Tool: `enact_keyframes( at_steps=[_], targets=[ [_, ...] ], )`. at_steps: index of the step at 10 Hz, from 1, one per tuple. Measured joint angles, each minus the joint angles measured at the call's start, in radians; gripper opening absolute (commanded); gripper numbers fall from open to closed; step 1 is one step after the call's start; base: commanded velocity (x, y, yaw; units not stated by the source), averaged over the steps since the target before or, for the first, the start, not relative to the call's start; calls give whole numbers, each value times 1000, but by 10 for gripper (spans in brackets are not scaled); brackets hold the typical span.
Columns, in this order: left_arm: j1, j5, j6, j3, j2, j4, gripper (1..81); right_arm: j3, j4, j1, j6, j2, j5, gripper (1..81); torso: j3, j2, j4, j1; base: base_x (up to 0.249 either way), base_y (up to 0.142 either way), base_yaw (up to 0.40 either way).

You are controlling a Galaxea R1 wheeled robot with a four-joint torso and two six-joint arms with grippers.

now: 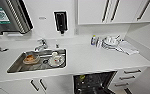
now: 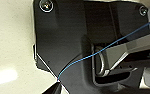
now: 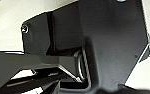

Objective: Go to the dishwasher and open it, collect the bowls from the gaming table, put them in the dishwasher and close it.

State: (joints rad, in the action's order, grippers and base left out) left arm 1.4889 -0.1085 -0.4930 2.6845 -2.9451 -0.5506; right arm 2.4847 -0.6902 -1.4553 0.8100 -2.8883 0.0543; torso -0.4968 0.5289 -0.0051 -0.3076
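The built-in dark-racked dishwasher [image 1: 93,83] stands open under the white table [image 1: 91,58]; whether either arm's jaws are clenched, I cannot tell.

Green label on the steel dispenser [image 1: 9,15]: a sticker [image 1: 0,15] with pale print, too blurred to read.
Small plate on the wall [image 1: 42,18]: markings unreadable.
Bottle by the dish rack [image 1: 93,40]: label colours visible, no legible words.

White counter [image 1: 91,60]; steel sink [image 1: 13,68]; dark dishwasher [image 1: 93,83] interior; white cabinets [image 1: 91,11].
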Motion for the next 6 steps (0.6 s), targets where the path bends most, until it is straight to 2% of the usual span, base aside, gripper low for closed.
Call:
enact_keyframes(
  at_steps=[6],
  targets=[
    [6, 4, 0, 0, 0, 0, 811, 36, 0, -5, 0, -1, -3, 811, 1, 210, 0, -132, 0, 0, 0]
  ],
)
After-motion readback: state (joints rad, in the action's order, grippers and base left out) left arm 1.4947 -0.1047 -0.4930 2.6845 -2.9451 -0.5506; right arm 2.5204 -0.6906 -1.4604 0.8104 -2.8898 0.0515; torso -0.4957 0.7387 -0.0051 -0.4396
